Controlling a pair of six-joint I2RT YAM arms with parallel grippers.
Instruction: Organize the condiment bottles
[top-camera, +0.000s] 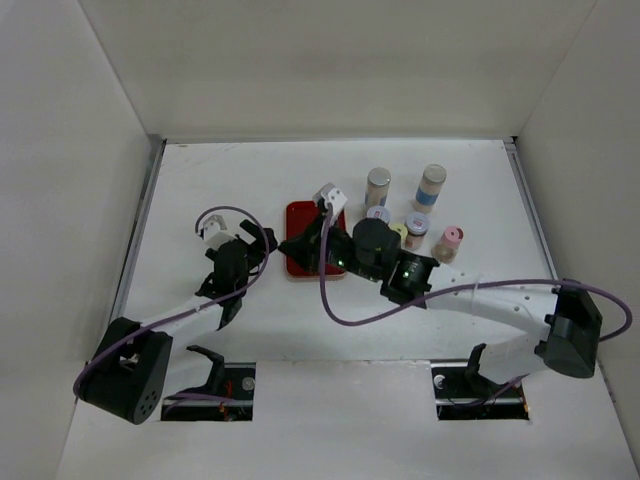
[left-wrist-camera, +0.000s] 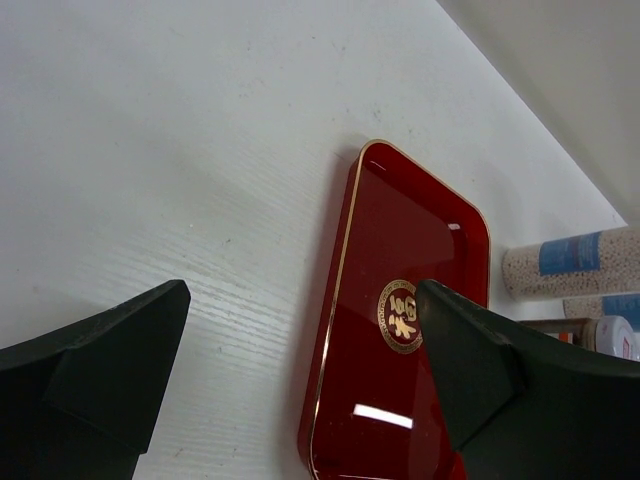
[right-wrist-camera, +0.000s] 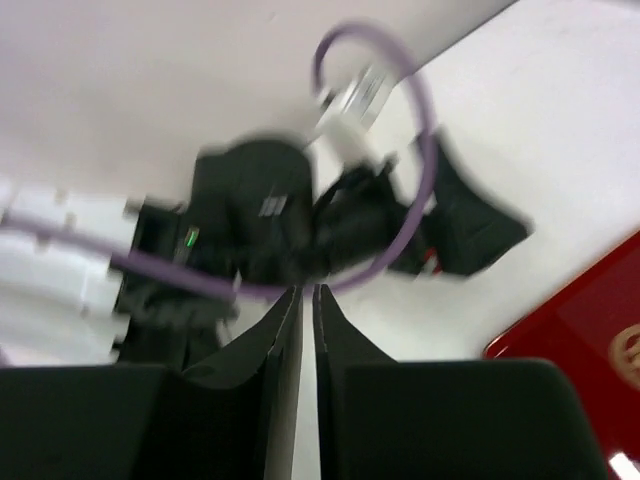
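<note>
Right arm (top-camera: 480, 296) overhangs tray (top-camera: 299, 218); jars (top-camera: 431, 186) crowd its right; left open.

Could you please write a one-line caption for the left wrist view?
Left gripper, open, frames the red tray on the table; spice jars at the right edge.

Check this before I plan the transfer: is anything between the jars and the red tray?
Yes: the right arm lies over the tray's right side, between it and the jars, with the right gripper shut at the tray's left edge.
</note>
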